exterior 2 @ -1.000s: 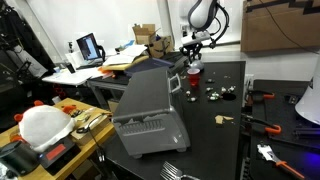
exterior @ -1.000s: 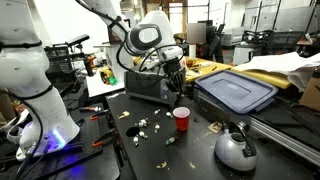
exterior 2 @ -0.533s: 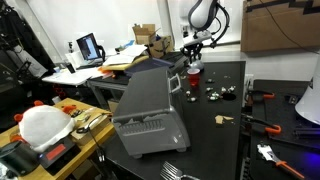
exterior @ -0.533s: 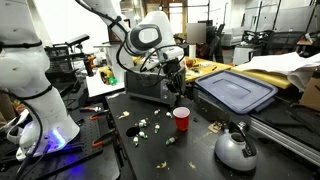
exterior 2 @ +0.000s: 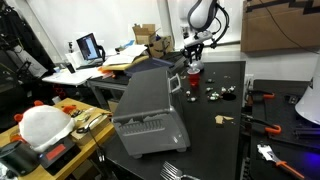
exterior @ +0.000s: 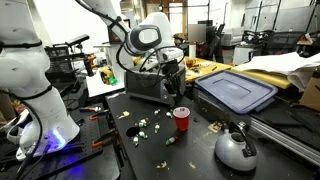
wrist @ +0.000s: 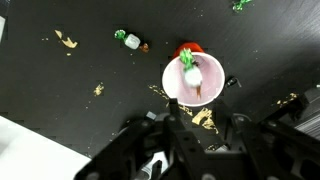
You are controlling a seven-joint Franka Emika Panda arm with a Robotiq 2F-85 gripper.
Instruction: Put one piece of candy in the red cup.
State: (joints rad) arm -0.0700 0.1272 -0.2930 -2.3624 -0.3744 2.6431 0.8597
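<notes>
The red cup [wrist: 193,80] stands upright on the black table; it also shows in both exterior views [exterior: 181,119] [exterior 2: 194,72]. In the wrist view I look down into its white inside, into which a green and white candy [wrist: 188,70] is falling. My gripper [wrist: 203,118] hangs just above the cup, with fingers apart and nothing between them. It also shows above the cup in both exterior views [exterior: 175,93] [exterior 2: 196,56]. Another wrapped candy [wrist: 131,41] lies on the table near the cup. Loose candies [exterior: 143,126] are scattered beside the cup.
A grey toaster oven [exterior: 148,86] stands right behind the gripper. A round silver kettle [exterior: 236,148] sits near the table's front. A blue-lidded bin [exterior: 236,91] lies beside it. Gold wrappers [wrist: 66,40] and tools [exterior 2: 262,126] are scattered on the table.
</notes>
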